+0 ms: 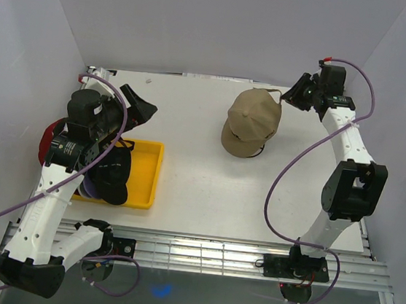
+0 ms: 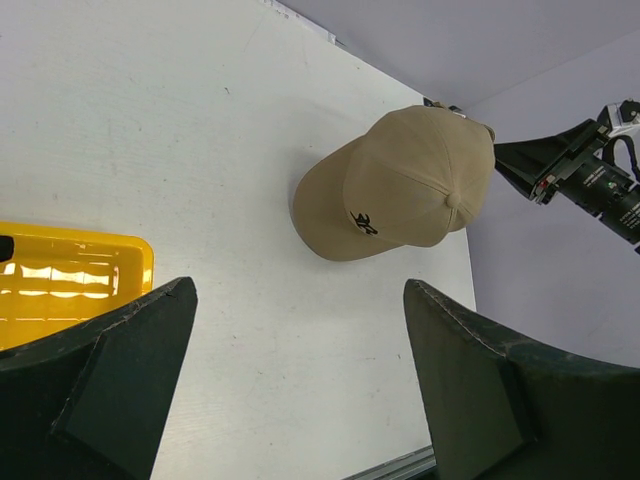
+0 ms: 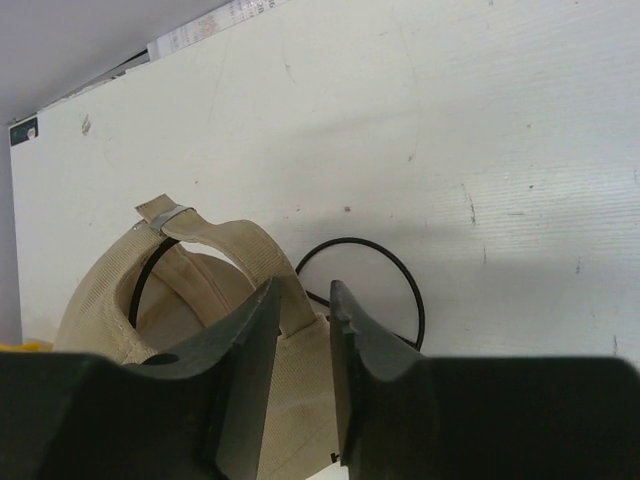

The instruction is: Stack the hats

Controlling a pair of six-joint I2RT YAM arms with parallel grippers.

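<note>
Tan hat (image 3: 105, 300) has its strap (image 3: 235, 240) between right pincer's parted fingers; left pincer (image 2: 298, 300) gapes.

Tan cap (image 2: 410, 170), front panel: small dark embroidered monogram (image 2: 364, 223), perhaps interlocked letters, too small to read. No other legible text.

The right gripper (image 3: 302, 296) has its two dark fingers drawn close together, around but not gripping the rear adjustment strap of a tan cap (image 3: 200, 285). The cap sits on a black wire stand (image 3: 350, 240), whose ring lies on the scuffed white table (image 3: 450, 120) just beside the fingers.
</note>
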